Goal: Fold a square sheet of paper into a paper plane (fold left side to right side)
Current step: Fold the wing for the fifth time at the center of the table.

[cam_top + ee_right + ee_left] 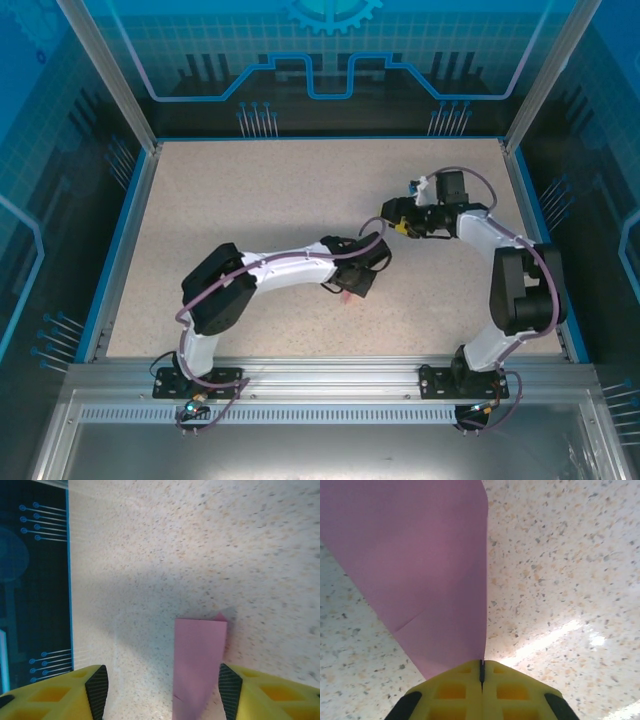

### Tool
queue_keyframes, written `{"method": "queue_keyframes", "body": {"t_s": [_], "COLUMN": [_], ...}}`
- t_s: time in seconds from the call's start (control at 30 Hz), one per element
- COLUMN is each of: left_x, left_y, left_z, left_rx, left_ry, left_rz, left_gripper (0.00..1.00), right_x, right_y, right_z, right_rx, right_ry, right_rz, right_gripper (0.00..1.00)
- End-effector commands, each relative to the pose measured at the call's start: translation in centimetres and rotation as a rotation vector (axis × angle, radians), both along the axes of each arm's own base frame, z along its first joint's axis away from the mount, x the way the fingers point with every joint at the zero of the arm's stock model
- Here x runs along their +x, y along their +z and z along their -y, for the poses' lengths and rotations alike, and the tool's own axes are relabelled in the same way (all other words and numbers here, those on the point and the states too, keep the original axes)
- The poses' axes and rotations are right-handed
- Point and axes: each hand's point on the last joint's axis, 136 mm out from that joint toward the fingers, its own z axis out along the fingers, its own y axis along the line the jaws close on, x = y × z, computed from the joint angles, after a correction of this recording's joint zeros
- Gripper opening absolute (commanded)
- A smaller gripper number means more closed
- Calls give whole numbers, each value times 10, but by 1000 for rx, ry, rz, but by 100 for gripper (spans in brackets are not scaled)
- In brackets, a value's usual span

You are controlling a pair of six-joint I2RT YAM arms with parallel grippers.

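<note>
Toward the near edge of the speckled worktop, about midway along it: left gripper, yellow fingers pressed together on a corner of the folded pink paper sheet, which widens away from the tips and bears a short crease. Farther in: right gripper, jaws spread, nothing between them.

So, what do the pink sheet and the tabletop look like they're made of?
Pink paper: thin matte paper, judging by the crisp crease line and clean straight edges.
Tabletop: a hard, beige, speckled surface, either stone-look laminate or composite; the look leaves that open. The finish is semi-glossy, going by the bright streaks of reflected light.
</note>
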Motion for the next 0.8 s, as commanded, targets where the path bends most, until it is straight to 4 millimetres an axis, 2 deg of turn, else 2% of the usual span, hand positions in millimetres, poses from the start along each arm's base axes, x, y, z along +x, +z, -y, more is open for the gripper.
{"method": "queue_keyframes", "body": {"t_s": [0.0, 0.13, 0.43, 0.5, 0.77], "left_x": [-4, -4, -3, -2, -2], "left_y": [9, 4, 6, 9, 8], "left_z": [21, 19, 10, 7, -8], "left_rx": [-219, -317, -547, -603, -736], "left_ry": [9, 49, 135, 150, 216], "left_rz": [-88, -146, -167, -159, -160], "left_gripper": [0, 0, 0, 0, 0], "right_x": [-14, -23, -37, -48, -62], "right_y": [-17, -21, -22, -33, -45], "right_z": [14, 15, 1, -2, -24], "right_rx": [-52, -57, -19, -20, -10], "right_ry": [-19, 1, 75, 88, 135], "right_rz": [-26, -26, -6, -32, -50], "right_gripper": [64, 65, 65, 65, 63]}}
